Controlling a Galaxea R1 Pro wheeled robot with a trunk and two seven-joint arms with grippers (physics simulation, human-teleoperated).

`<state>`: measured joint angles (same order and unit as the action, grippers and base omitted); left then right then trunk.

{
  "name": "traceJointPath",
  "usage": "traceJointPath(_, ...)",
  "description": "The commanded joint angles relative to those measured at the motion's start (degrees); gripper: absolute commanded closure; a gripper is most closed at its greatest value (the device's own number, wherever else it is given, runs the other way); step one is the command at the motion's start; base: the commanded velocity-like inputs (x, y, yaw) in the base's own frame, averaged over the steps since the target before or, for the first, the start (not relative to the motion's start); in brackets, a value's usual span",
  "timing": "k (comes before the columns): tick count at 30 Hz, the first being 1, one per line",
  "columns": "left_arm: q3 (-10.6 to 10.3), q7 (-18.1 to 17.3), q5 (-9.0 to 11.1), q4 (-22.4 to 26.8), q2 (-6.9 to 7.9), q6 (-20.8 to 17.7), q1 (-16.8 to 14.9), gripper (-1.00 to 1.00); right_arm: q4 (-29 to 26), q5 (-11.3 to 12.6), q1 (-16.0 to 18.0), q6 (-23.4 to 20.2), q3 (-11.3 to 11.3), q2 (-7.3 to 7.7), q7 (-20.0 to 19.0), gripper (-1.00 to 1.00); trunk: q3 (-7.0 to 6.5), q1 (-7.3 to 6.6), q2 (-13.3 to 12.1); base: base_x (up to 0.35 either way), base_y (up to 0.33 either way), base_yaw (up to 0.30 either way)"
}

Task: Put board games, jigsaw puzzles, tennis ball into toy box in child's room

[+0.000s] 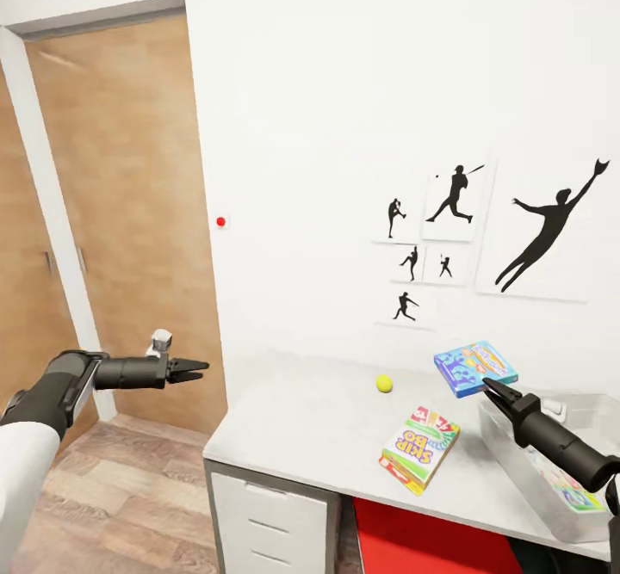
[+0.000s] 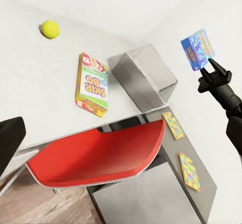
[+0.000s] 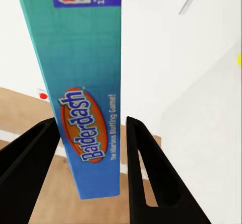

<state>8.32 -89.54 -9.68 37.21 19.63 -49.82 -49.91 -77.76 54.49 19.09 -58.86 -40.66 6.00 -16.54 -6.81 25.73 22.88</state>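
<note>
Blue, with "Balderdash" printed down its narrow edge, the small board game (image 3: 91,88) stands between the two black fingers of the right gripper (image 1: 492,386). In the right wrist view one finger meets the box's edge while a thin gap shows beside the other, so a firm clamp cannot be confirmed, though the box hangs in the air at the fingertips with nothing under it. In the head view this box (image 1: 475,367) floats above the white table (image 1: 301,419), just beside the far end of the light grey toy box (image 1: 517,453). Something colourful lies inside the toy box, too hidden to name.

A larger board game with green-yellow edges, marked "SKIP BO" (image 1: 420,447), lies flat on the table to the left of the toy box. The tennis ball (image 1: 384,383) sits on the table farther back, near the wall, well apart from both boxes. In the left wrist view two jigsaw puzzles (image 2: 181,148) lie flat on the lower dark grey section beyond the toy box, and a red chair (image 2: 96,156) is tucked under the table.

The left gripper (image 1: 191,369) hovers off the table's end, in front of a wooden door (image 1: 129,212), its fingers spread wide open and holding nothing. Black baseball-player silhouettes (image 1: 551,230) hang on the white wall.
</note>
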Motion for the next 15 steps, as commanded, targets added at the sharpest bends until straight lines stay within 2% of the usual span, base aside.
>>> traceJointPath(1, 0.2, -0.5, -0.6, 0.1, -0.03, -0.5, 0.0, -1.00, 0.1, -0.1, 0.1, -0.3, -0.1, 0.00, -0.6, 1.00, -0.01, 0.05, 0.0, 0.283, -0.117, -0.280)
traceJointPath(9, 0.2, -0.5, -0.6, 0.1, -0.03, -0.4, 0.0, -1.00, 0.1, -0.1, 0.1, -0.3, -1.6, -0.01, -0.6, 1.00, -0.24, 0.05, 0.0, 0.275, -0.107, -0.279)
traceJointPath(15, 0.2, -0.5, -0.6, 0.1, -0.03, -0.4, 0.0, -1.00, 0.1, 0.0, 0.1, -0.3, -3.8, -0.09, -0.6, 1.00, -0.41, 0.05, 0.0, 0.204, -0.193, -0.279)
